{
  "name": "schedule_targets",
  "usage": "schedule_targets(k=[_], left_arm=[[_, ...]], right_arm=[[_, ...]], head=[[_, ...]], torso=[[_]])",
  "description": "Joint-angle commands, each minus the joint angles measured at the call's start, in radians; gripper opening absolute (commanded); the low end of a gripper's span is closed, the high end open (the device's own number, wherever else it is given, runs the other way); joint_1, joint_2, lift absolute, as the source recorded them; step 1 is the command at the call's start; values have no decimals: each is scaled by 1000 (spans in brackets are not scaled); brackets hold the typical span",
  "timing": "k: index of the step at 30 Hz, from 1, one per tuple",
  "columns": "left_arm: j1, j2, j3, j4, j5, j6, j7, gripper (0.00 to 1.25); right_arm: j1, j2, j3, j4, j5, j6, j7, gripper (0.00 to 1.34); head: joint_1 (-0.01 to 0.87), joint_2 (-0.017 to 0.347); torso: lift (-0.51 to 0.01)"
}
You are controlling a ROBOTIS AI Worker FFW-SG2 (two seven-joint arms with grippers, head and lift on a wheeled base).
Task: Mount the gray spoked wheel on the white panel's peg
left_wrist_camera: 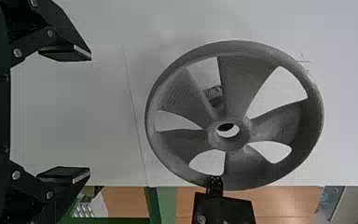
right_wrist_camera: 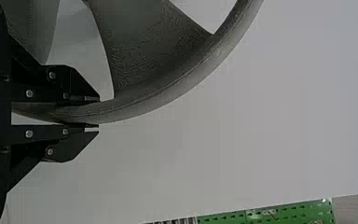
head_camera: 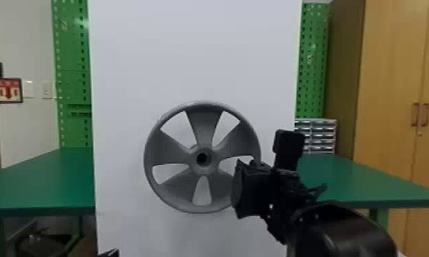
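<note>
Gray spoked wheel (head_camera: 203,124): looks like hard plastic, matt, w/ fine rough ridging on the spokes & a smoother rim. White panel (head_camera: 190,51): smooth, matt, approx. painted-board look. R gripper (head_camera: 241,189): black, mostly matt, w/ shiny metal bolts (right_wrist_camera: 29,94). R arm (head_camera: 350,229): smooth black shell, semi-gloss. Green tabletop (head_camera: 343,176): smooth, low sheen. Pegboard (head_camera: 70,51): perf. painted metal, w/ glossy spots. Cabinet (head_camera: 391,68): wood-look, smooth, satin. Drawer unit (head_camera: 322,136): plastic-look fronts, glossy.

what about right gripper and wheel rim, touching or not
Touching: the right wrist view shows the right gripper clamped on the wheel rim, fingers either side.
</note>
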Motion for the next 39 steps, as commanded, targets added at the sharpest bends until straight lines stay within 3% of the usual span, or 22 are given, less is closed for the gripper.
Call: schedule_targets(k=[1,39], left_arm=[[0,0,-1,2,0,0,0,864],[-4,2,-8,3,0,0,0,864]], right_arm=[[-2,1,4,11,-4,-4,1,32],[-25,5,-2,80,-22,-43,25,34]], head=[[123,-8],[123,-8]], torso=[[-405],[-405]])
